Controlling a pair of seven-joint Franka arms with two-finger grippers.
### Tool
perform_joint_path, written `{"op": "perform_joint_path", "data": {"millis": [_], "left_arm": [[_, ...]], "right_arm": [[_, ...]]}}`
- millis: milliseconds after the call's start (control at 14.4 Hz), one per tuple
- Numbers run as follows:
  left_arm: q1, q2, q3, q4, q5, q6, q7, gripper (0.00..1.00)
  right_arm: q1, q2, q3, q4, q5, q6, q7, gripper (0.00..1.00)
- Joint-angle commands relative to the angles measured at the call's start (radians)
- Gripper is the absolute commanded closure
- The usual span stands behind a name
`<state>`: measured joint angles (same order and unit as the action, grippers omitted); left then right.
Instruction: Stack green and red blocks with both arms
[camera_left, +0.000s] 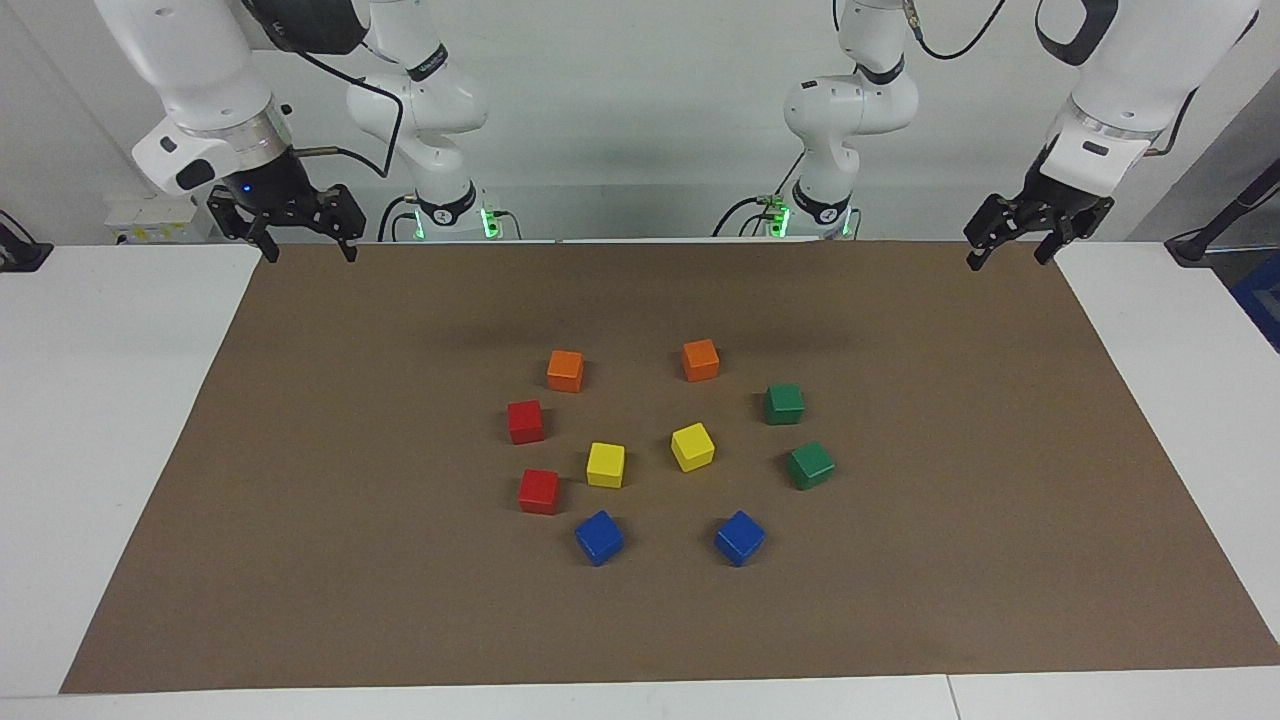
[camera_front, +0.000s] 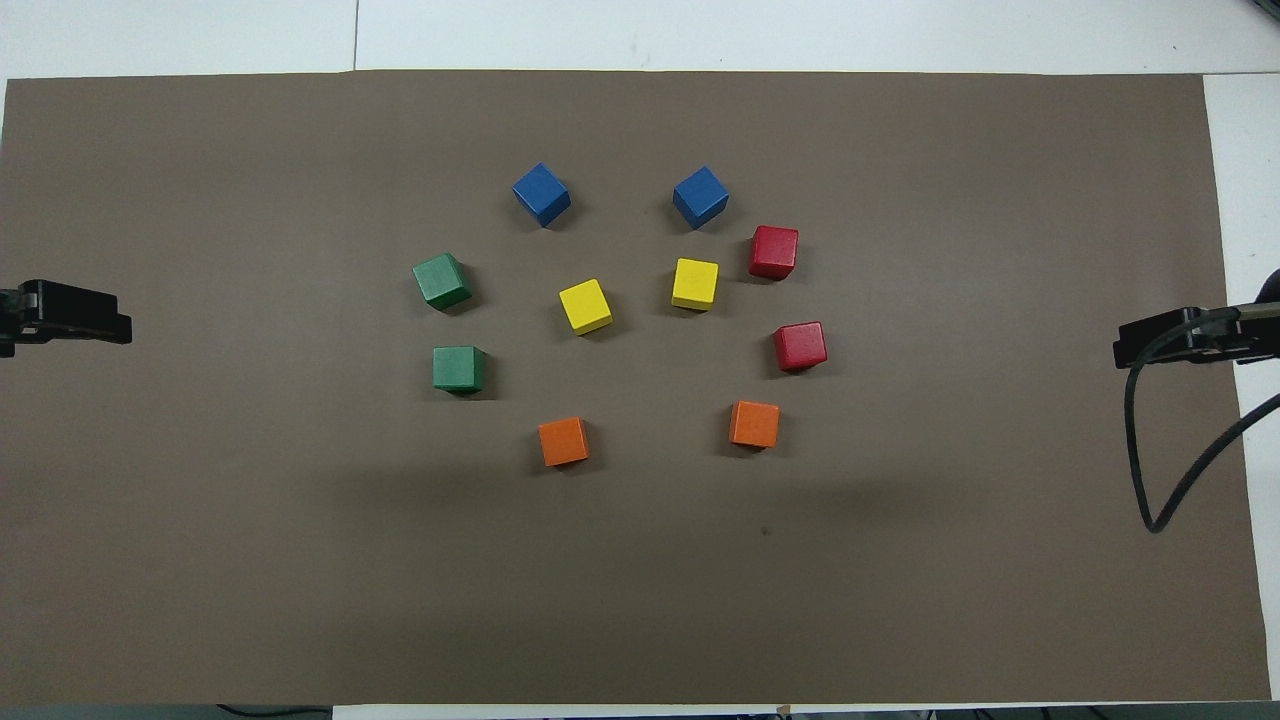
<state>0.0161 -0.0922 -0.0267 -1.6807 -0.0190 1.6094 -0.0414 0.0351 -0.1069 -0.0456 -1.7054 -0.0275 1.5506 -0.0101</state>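
Note:
Two green blocks lie on the brown mat toward the left arm's end, one (camera_left: 784, 403) (camera_front: 459, 367) nearer to the robots than the other (camera_left: 810, 465) (camera_front: 441, 280). Two red blocks lie toward the right arm's end, one (camera_left: 525, 421) (camera_front: 800, 346) nearer to the robots than the other (camera_left: 539, 491) (camera_front: 774, 251). All four stand apart, none on another. My left gripper (camera_left: 1007, 260) (camera_front: 70, 312) hangs open and holds nothing, over the middle of the mat's short edge at its own end. My right gripper (camera_left: 309, 252) (camera_front: 1170, 342) hangs open, holding nothing, over the middle of the mat's short edge at its end.
Two orange cubes (camera_left: 565, 370) (camera_left: 700, 359) lie nearest the robots, two yellow cubes (camera_left: 605, 464) (camera_left: 692, 446) in the middle of the ring, two blue cubes (camera_left: 599, 537) (camera_left: 739, 537) farthest. The brown mat (camera_left: 300, 500) covers most of the white table (camera_left: 100, 450).

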Motion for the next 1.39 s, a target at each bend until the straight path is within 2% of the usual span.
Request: {"op": "perform_joint_path", "data": {"millis": [0, 626, 973, 1182, 1321], "left_arm": [[-0.002, -0.006, 0.004, 0.007, -0.006, 0.001, 0.012, 0.0], [-0.004, -0.007, 0.002, -0.002, -0.004, 0.004, 0.031, 0.0], [-0.015, -0.03, -0.005, -0.047, -0.006, 0.03, 0.048, 0.0], [-0.062, -0.03, -0.005, -0.062, -0.006, 0.055, 0.044, 0.0], [-0.091, -0.029, -0.005, -0.095, -0.006, 0.092, 0.043, 0.0]], "right_arm": [[-0.009, 0.003, 0.004, -0.003, 0.004, 0.016, 0.013, 0.0], [-0.011, 0.001, 0.003, -0.005, 0.004, 0.016, 0.012, 0.0], [-0.015, 0.0, 0.003, -0.006, 0.006, 0.016, 0.015, 0.0], [0.011, -0.002, 0.012, -0.013, 0.047, 0.023, 0.091, 0.0], [0.066, -0.002, 0.013, -0.025, 0.051, 0.055, 0.154, 0.0]]}}
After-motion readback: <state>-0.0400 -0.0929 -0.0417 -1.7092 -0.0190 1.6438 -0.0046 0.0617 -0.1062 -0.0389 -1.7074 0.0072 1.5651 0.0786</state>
